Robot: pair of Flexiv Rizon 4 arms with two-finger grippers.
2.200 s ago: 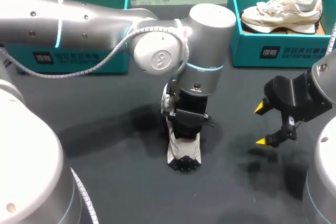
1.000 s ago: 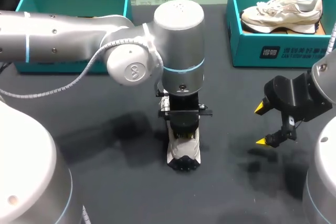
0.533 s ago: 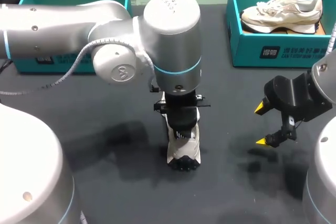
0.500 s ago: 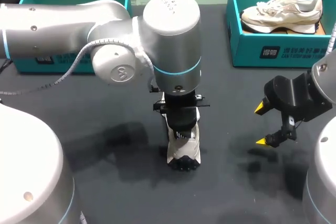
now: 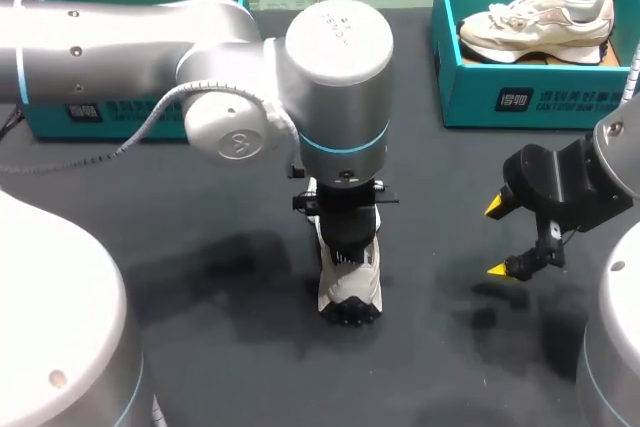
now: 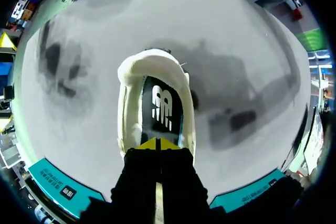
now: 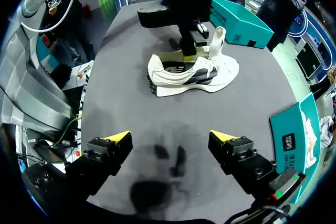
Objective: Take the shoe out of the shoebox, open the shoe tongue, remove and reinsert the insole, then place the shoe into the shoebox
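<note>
A white shoe (image 5: 350, 292) lies in the middle of the dark table, its black-lugged heel toward the near edge. My left gripper (image 5: 345, 250) points straight down into the shoe's opening. In the left wrist view its yellow tips (image 6: 157, 143) are shut together and are above the black insole (image 6: 161, 107), about level with the shoe's opening. Whether they pinch the insole I cannot tell. From the right wrist the shoe (image 7: 210, 74) shows side-on with its tongue (image 7: 217, 36) raised beside the left gripper (image 7: 189, 52). My right gripper (image 5: 497, 237) hangs open and empty to the shoe's right (image 7: 170, 135).
A teal shoebox (image 5: 530, 97) at the back right holds a second pale shoe (image 5: 535, 22). Another teal shoebox (image 5: 140, 112) stands at the back left, partly hidden by my left arm. Bare table lies between the shoe and the right gripper.
The left arm's wrist and elbow have swung over the shoe while its gripper has risen to the top of the opening. The shoe and the right arm have not moved.
</note>
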